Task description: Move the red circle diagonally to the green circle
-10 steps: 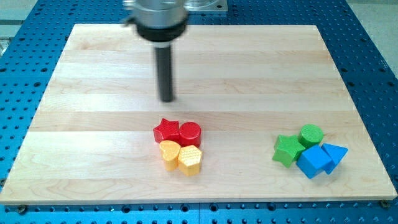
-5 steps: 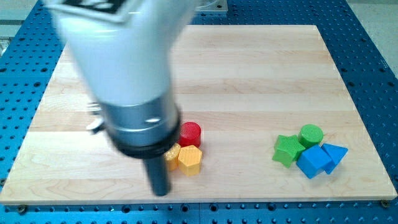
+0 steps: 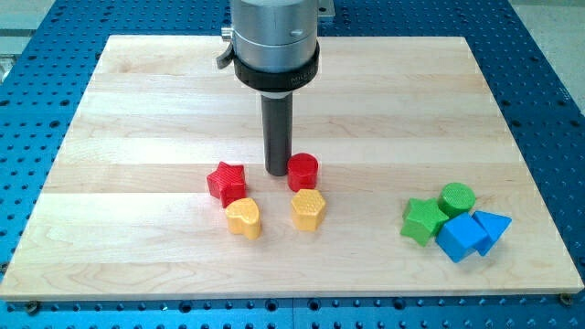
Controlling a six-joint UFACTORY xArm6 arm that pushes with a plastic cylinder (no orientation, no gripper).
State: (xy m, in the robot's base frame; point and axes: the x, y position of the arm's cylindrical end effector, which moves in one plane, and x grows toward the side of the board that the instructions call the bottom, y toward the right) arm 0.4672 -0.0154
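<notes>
My tip [image 3: 277, 171] is planted right against the red circle [image 3: 303, 171], touching its left side! No jaws on this rod, so nothing to tell there. The red star [image 3: 226, 183] sits off to the left, two yellow blocks [image 3: 243, 217] [image 3: 308, 209] just below. The green circle [image 3: 456, 198] waits far right on the worktop [image 3: 137, 100], huddled with the green star [image 3: 423, 221] and two blue blocks [image 3: 462, 237] [image 3: 493, 226]

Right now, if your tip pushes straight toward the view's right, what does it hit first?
The red circle: my tip sits right at its left side, apparently touching. Beyond it the board looks free; the green circle lies lower right.
</notes>
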